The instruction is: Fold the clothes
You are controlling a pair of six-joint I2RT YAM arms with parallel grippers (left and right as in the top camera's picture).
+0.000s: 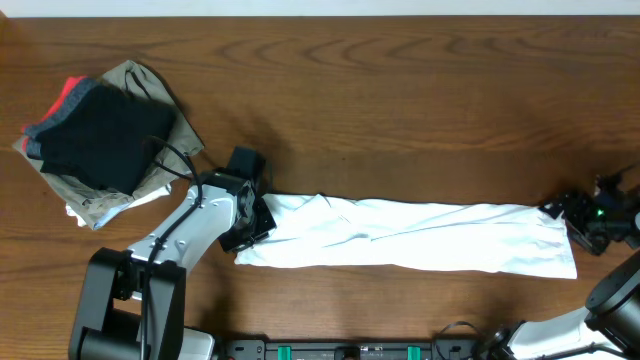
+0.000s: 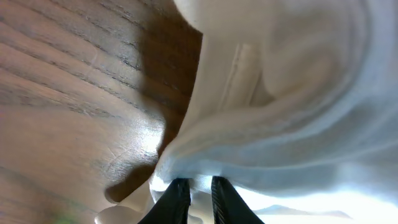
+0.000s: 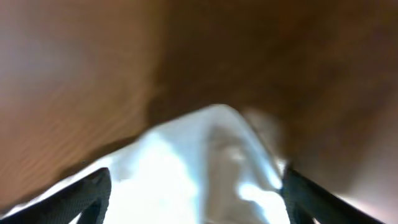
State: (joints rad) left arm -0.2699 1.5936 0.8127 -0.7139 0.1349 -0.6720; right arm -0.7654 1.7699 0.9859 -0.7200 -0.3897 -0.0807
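The clothes (image 1: 410,236) lie as a long white strip, wrinkled, across the front of the wooden table. My left gripper (image 1: 254,222) sits at the strip's left end. In the left wrist view its two black fingers (image 2: 200,182) stand close together, pinching a fold of the white fabric (image 2: 286,118). My right gripper (image 1: 566,213) is at the strip's right end, just past its upper corner. In the right wrist view, which is blurred, its fingers (image 3: 196,190) stand wide apart, open, with the white cloth end (image 3: 199,168) lying between them.
A pile of folded garments (image 1: 100,140), black on khaki with red showing, sits at the back left, close behind the left arm. Bare wooden tabletop (image 1: 400,100) stretches behind the strip. The table's front edge runs along the bottom of the overhead view.
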